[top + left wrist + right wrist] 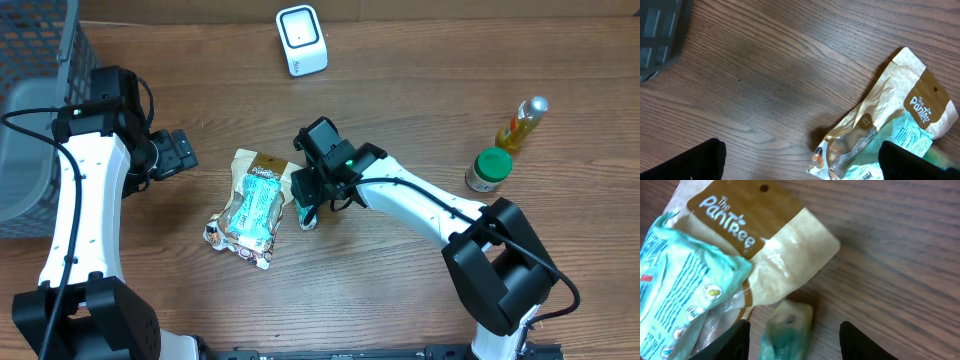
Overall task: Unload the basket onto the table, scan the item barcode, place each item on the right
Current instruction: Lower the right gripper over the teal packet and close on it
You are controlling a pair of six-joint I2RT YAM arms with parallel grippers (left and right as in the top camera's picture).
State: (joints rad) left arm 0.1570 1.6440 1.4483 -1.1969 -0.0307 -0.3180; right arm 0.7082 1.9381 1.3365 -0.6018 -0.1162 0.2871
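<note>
A: Any writing on the snack bag?
B: The brown header reads "The PanTree" in white. It is plain in both wrist views but only a pale smudge from overhead. The mint panel has fine print, too small to read.
A: Where does it lie?
B: Flat on the table, centre of the overhead frame, between the two grippers and well below the white scanner at top centre.
A: Grippers?
B: The left gripper is spread wide and empty, near the bag's upper left. The right gripper is at the bag's right edge, jaws apart, clasping nothing.
A: Does any view show something the others don't?
B: The right wrist view shows a small pale-green piece on the wood between its fingers — can't tell what it is. Overhead alone gives the scanner, the yellow bottle and the green-lidded jar at right.
</note>
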